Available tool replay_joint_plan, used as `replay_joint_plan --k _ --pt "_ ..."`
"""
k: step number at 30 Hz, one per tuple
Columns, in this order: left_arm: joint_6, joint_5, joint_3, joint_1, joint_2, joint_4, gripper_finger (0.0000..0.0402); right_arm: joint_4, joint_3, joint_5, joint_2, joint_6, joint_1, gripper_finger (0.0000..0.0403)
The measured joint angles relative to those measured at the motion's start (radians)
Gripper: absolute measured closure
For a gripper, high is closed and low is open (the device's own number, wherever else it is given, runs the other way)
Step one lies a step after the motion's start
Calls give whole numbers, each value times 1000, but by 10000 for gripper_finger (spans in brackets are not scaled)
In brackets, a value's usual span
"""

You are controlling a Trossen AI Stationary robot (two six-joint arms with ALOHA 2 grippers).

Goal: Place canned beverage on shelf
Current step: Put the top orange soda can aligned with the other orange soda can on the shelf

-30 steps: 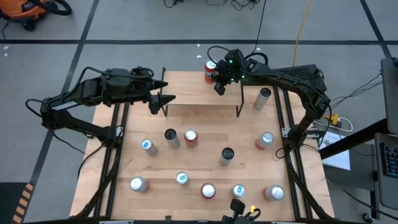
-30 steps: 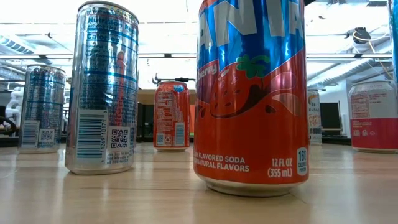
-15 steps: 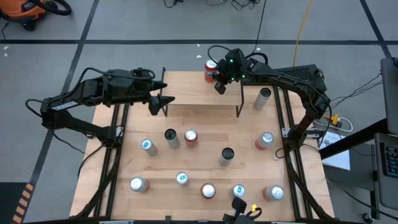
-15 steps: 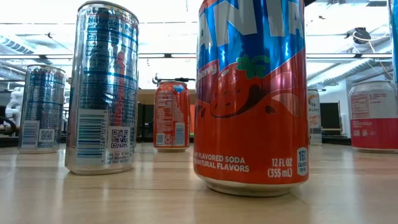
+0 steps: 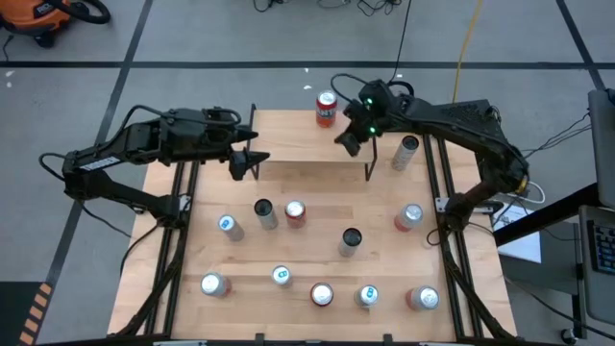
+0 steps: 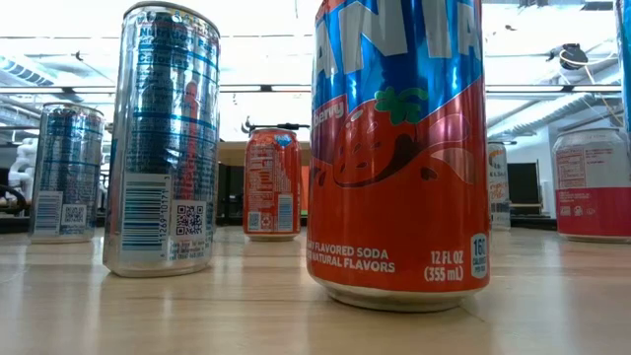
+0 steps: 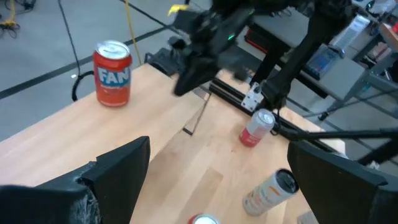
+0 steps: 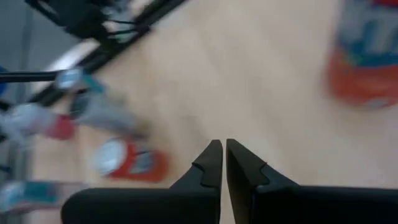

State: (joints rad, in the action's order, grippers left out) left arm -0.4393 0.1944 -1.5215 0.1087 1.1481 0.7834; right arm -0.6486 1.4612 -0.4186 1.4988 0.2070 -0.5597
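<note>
1. Left gripper (image 5: 258, 160) sits at the shelf's (image 5: 312, 171) left end, jaws spread wide, nothing held. Risk: a sideways swing clips the shelf leg and shifts the rack.
2. Shelf top is not bare in the high view, a red can on it. Task looks not done.
3. Red can (image 5: 327, 109) stands upright on the shelf top, near its back edge, apart from both grippers. Risk: a nudge from behind tips it off the edge.
4. Right gripper (image 5: 350, 140) hangs over the shelf's right rear corner, fingers pinched together, empty. Risk: it must open before any pick; a closed approach knocks the can over.
5. Silver can (image 5: 407, 152) stands near the right arm; an elbow sweep may topple it.
</note>
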Motion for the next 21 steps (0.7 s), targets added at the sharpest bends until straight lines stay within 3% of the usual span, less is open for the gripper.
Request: replay_joint_plan --k 4,10,15,21 --pt "-4 -62 0 -1 0 46 20 -6 0 8 -93 93 118 403" --pt "-73 -161 0 -63 0 184 20 -8 1 199 -189 261 342 403" --pt "-134 -181 1 -215 14 287 20 -16 1 341 -204 359 491 403" --pt "-237 -139 1 -424 68 351 20 -16 1 367 -193 394 585 403"
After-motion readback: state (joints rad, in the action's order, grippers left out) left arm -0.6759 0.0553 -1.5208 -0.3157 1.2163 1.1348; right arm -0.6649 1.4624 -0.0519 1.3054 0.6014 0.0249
